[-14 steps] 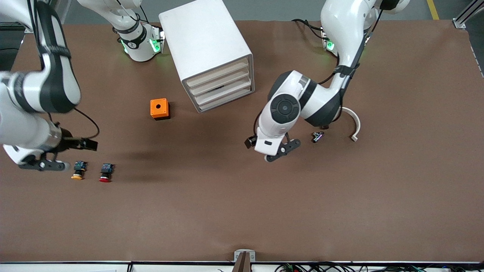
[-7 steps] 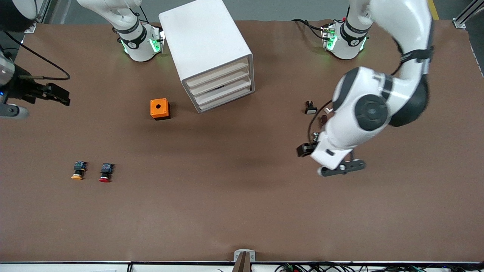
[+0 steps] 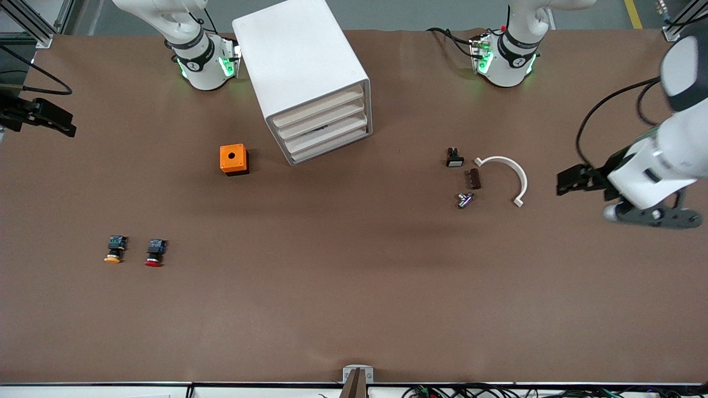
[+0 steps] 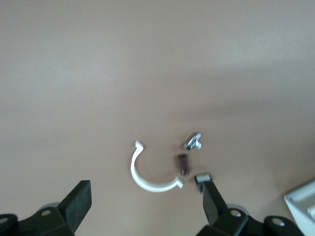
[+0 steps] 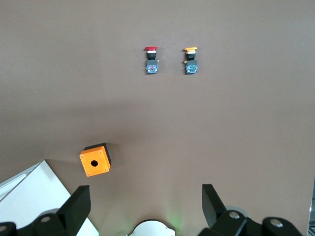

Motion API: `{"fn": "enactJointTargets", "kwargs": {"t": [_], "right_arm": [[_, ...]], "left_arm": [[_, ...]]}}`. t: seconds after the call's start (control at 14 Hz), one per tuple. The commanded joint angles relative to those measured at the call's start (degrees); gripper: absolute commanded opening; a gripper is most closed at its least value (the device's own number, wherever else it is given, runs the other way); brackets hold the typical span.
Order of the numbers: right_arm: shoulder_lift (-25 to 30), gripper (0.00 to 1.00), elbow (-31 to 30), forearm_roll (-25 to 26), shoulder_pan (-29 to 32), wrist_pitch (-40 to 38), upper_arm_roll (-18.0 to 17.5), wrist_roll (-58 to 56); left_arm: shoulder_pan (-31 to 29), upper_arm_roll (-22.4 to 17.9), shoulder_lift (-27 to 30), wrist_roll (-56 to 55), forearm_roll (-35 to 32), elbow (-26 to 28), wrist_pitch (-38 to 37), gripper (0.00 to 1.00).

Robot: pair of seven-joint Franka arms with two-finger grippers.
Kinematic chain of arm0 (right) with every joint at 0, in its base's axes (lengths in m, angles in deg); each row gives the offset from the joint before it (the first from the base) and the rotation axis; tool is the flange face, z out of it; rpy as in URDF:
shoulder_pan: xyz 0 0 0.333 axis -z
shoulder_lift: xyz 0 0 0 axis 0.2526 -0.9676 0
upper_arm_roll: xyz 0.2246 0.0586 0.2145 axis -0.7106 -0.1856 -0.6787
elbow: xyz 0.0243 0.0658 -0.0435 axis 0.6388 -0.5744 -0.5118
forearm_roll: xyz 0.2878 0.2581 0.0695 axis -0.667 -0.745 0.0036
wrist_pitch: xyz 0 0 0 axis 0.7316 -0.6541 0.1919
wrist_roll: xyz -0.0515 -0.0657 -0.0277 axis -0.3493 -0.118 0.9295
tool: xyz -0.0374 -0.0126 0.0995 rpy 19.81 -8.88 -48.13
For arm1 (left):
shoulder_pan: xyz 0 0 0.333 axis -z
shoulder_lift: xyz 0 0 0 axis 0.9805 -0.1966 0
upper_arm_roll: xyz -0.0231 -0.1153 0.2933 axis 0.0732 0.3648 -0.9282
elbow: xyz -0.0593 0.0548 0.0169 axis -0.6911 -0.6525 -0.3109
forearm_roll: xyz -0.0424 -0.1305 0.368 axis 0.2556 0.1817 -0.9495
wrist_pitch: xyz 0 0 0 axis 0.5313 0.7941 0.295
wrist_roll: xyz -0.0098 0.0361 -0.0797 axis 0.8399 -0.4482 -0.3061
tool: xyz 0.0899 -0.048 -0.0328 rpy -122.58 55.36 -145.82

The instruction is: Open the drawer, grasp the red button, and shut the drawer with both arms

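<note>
All drawers of the white cabinet (image 3: pixel 310 83) look shut, so nothing seems done yet; the button (image 3: pixel 154 252) lies on the table, nearer the front camera than the cabinet, toward the right arm's end; the left gripper (image 4: pixel 147 206) and right gripper (image 5: pixel 145 206) hover spread and empty, both away from the cabinet.

**Where things lie on your bench**

You find the drawer cabinet (image 3: pixel 310 77) between the two arm bases. The box (image 3: pixel 233 159) sits beside it, nearer to the front camera. The button (image 3: pixel 155 252) lies nearer still, toward the right arm's end, just beside a like button (image 3: pixel 114 249). Toward the left arm's end, four small parts (image 3: pixel 487 176) lie close together.
</note>
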Motion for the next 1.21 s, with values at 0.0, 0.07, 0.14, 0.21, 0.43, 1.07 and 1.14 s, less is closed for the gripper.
{"fn": "enactJointTargets", "kwargs": {"t": [0.0,0.07,0.14,0.21,0.43,1.07,1.14], "right_arm": [[-1.22,1.00,1.61,-4.89,3.06,-0.26,-0.24,-2.42],[-1.22,1.00,1.35,-5.34,3.33,0.35,-0.32,-2.70],[-1.22,1.00,0.48,-5.34,3.33,1.40,-0.41,-2.70],[-1.05,1.00,-0.66,-5.34,3.33,2.72,-0.41,-2.70],[2.28,1.00,-6.45,-5.26,3.07,8.33,-0.50,-2.79],[2.56,1.00,-5.25,-4.56,4.13,7.83,-0.85,-2.70],[2.56,1.00,-5.25,-4.47,3.43,7.83,-0.85,-2.70]], "left_arm": [[0.49,0.65,5.08,-0.39,-1.58,2.49,-4.26,1.00],[0.49,0.83,5.09,-1.70,-1.58,3.19,-4.27,1.00],[0.49,1.09,5.26,-2.93,-1.40,3.20,-4.19,1.00],[0.67,1.18,5.35,-3.03,-1.05,3.20,-4.01,1.00],[0.59,3.20,5.87,-3.56,-1.40,3.98,-3.22,1.00],[-2.49,2.76,15.73,-2.95,-1.40,17.81,3.81,1.00],[-2.58,2.59,14.33,-2.86,-1.49,15.70,3.64,1.00]]}}
